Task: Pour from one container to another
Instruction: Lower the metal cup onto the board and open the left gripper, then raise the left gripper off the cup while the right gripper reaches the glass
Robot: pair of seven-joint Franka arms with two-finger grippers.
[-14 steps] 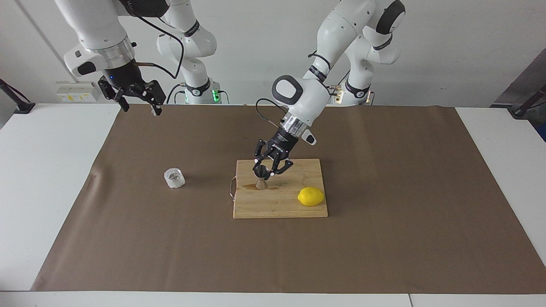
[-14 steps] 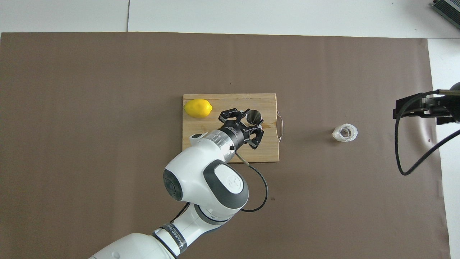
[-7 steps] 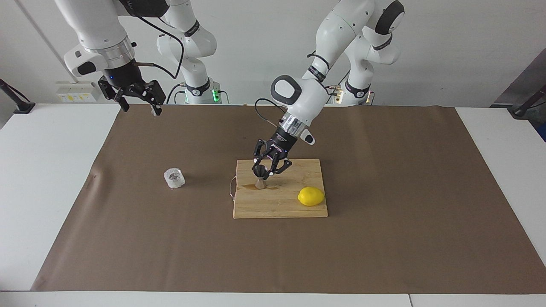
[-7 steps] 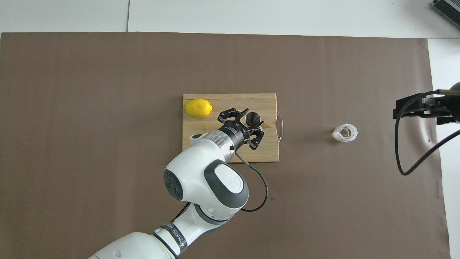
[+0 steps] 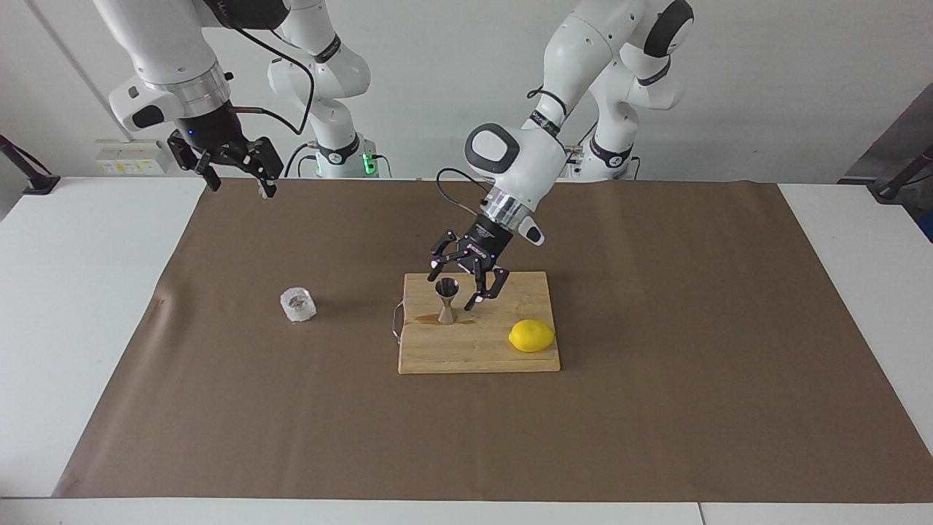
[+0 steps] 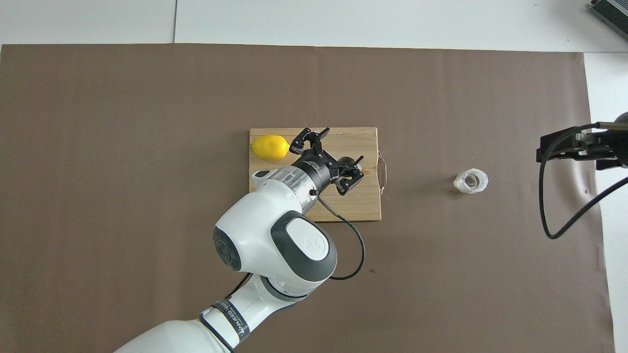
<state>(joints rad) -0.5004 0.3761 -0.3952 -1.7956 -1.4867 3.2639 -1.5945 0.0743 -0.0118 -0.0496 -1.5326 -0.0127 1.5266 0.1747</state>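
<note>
Steel jigger [image 5: 446, 300] upright on cutting board [image 5: 479, 350] — left tool [image 5: 453, 288] apart around it, right tool [image 5: 235, 187] apart; crinkled cup [image 5: 298, 305] on mat.

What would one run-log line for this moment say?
left gripper: open over cutting board, jigger upright, free | right gripper: open, waiting | crinkled cup: on mat, untouched | lemon: on board

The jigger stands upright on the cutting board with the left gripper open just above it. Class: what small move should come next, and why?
Probably lift the left gripper clear of the jigger: its fingers are open and the jigger stands free on the cutting board. The clear cup sits untouched on the mat, and the right gripper waits open above the mat's edge.
</note>
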